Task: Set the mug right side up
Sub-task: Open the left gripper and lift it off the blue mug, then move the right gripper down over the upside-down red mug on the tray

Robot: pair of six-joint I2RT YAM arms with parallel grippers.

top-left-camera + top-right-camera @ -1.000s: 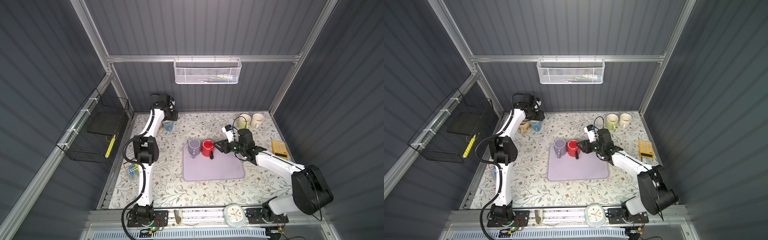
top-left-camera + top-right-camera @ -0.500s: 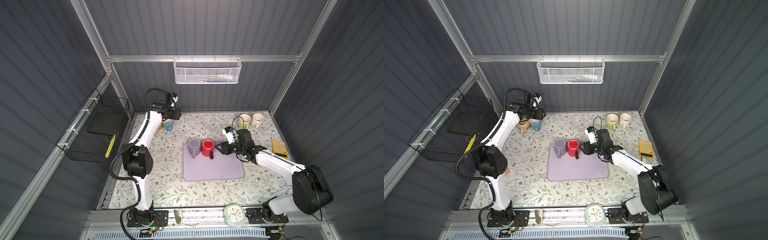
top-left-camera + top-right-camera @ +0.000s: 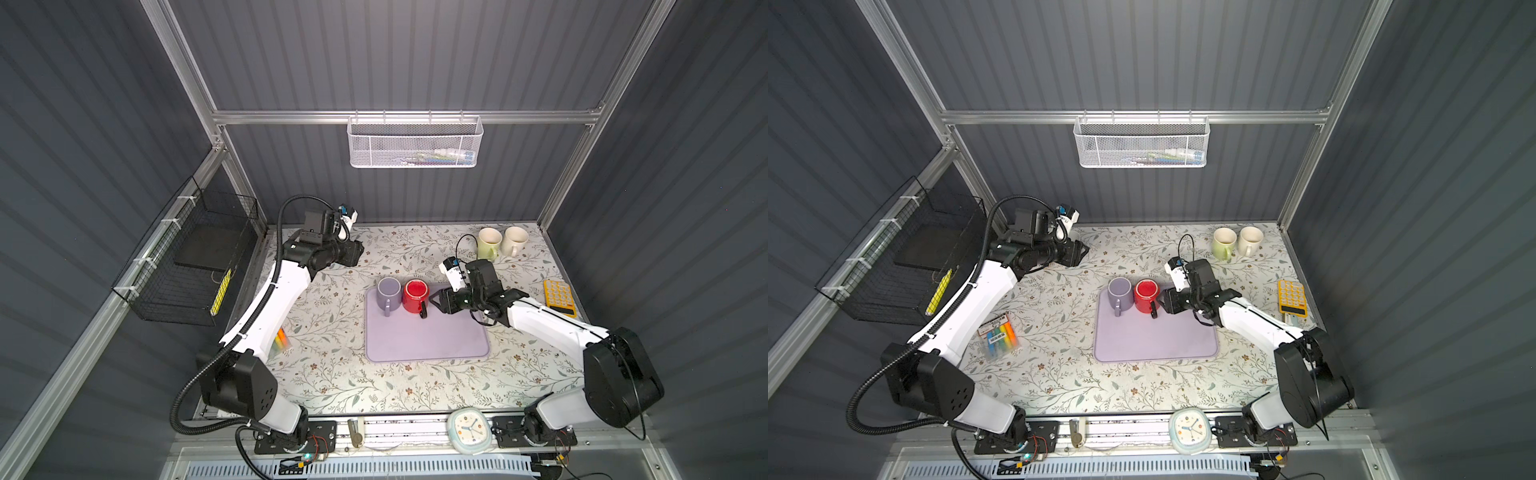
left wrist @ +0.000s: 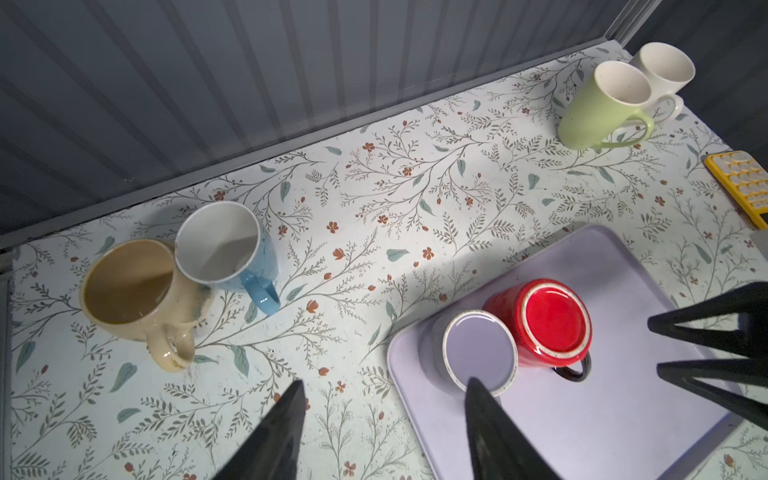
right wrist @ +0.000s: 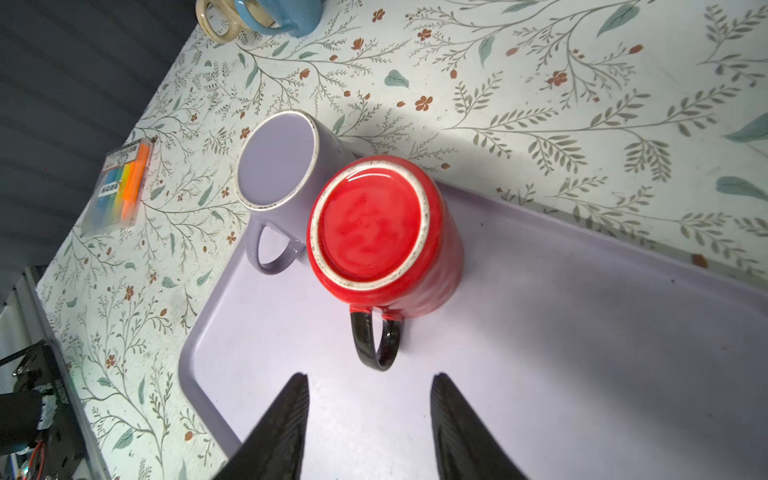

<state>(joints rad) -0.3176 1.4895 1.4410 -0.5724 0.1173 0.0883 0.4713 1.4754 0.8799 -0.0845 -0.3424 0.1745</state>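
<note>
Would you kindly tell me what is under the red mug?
The red mug stands upside down, rim down on the purple mat. Its inside is covered, so whether anything sits beneath it cannot be seen.

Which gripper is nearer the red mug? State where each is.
Right. The right gripper is just beside the red mug, on its handle side; the left gripper is well off, toward the back-left corner.
</note>
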